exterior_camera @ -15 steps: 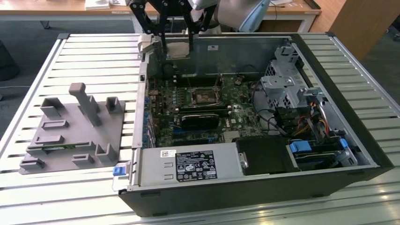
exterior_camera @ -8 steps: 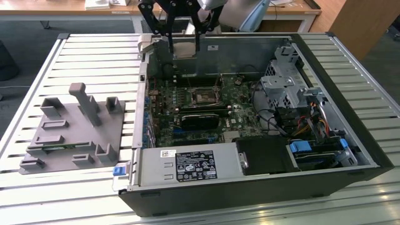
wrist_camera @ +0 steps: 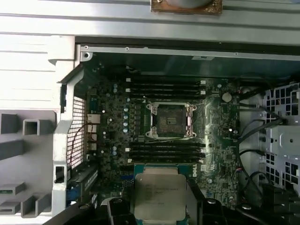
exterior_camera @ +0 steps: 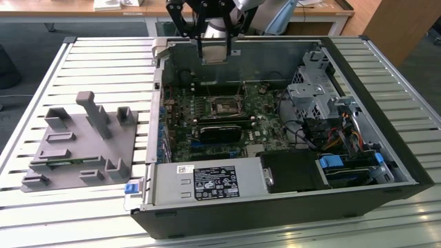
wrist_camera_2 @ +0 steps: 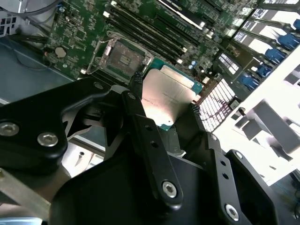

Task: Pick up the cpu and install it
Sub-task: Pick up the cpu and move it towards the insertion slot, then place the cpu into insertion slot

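Silver-grey, flat and square, the cpu [wrist_camera_2: 169, 102] sits clamped between the black gripper [wrist_camera_2: 165, 93] fingers. Well apart, a square metal-framed socket [wrist_camera: 169, 121] lies mid-board on the green motherboard [wrist_camera: 108, 123].

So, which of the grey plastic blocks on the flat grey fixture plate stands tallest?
The slim post with a wider head, near the middle of the fixture plate; every other block on it is short and squat.
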Motion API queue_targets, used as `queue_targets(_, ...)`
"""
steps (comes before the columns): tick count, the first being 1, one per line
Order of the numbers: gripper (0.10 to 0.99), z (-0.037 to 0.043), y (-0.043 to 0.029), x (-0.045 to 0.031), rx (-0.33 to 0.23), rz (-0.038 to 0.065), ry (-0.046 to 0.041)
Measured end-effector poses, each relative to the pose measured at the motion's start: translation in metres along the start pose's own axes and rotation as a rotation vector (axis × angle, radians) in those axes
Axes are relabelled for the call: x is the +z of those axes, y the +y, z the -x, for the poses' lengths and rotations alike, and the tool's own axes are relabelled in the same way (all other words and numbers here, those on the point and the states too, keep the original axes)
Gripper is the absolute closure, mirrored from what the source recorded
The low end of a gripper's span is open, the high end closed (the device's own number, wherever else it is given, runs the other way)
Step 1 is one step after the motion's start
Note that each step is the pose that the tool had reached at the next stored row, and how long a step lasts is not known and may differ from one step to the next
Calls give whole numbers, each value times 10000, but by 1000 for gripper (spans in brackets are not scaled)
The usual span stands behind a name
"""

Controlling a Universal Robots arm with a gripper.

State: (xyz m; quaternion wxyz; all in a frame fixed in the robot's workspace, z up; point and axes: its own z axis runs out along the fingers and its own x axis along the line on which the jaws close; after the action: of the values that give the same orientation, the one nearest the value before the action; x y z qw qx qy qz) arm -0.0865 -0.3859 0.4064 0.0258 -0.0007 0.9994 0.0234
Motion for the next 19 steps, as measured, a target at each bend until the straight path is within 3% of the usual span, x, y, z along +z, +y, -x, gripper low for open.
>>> queue_targets(11, 557, 252, 94, 28, -5, 25, -127)
queue_targets(15, 557, 347, 102, 47, -1, 72, -122)
queue_targets(17, 557, 414, 102, 57, 4, 71, -27)
queue_targets(19, 557, 460, 101, 68, 13, 72, 173)
